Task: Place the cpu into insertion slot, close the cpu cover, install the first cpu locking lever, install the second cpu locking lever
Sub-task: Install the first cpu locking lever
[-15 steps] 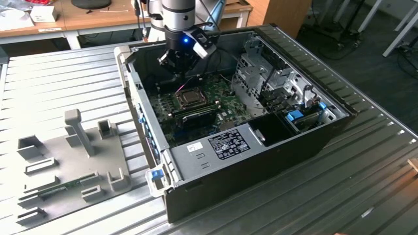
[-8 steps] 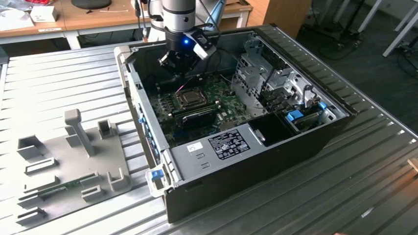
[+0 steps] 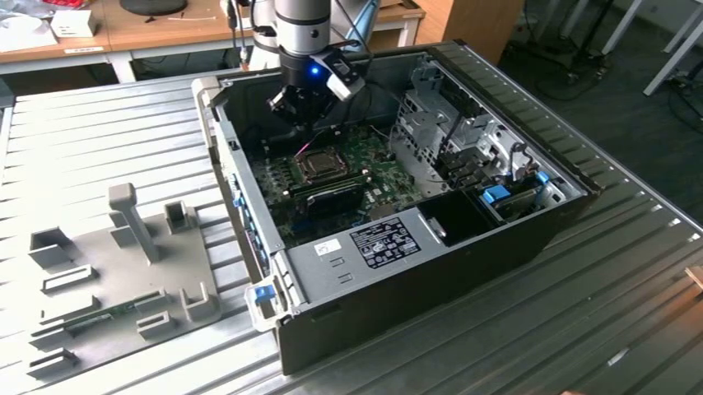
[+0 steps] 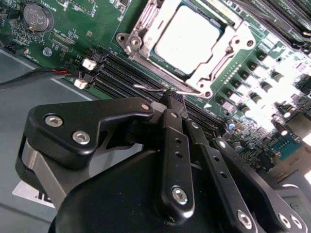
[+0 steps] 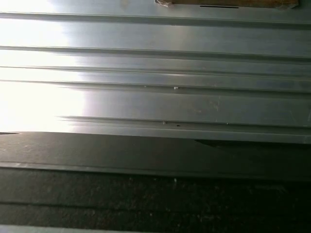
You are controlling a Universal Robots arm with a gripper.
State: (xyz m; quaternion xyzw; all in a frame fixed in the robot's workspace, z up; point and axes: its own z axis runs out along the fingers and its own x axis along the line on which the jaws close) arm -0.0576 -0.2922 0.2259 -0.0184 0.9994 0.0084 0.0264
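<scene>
The cpu (image 3: 319,164) lies flat and face up in the insertion slot (image 3: 299,162) on the green board inside an open computer case (image 3: 439,271), which rests on its side on a ribbed metal table (image 3: 615,280). In the exterior view the arm comes down almost upright from the top of the picture. The gripper (image 3: 295,115) is inside the case, over the board and near the slot's far side. A grey holder tray (image 3: 110,280) sits on the table at the exterior view's left, close beside the case. In the second wrist view the cpu (image 4: 187,39) shows a pale square top with no longer side, its edges in line with the cpu cover (image 4: 232,46). The cover is folded down flat around it. The gripper (image 4: 171,99) points at the board, with its two black fingers (image 4: 176,145) drawn together so that no gap shows at the tips. The tips sit just beside the cover's near edge, at a thin wire lever (image 4: 150,88) above the long black memory slots (image 4: 126,73). Whether they pinch that wire cannot be told. A red-and-black cable (image 4: 39,75) runs nearby. The first wrist view shows the table's ribs (image 5: 155,97) and a dark band of case wall (image 5: 155,155).
</scene>
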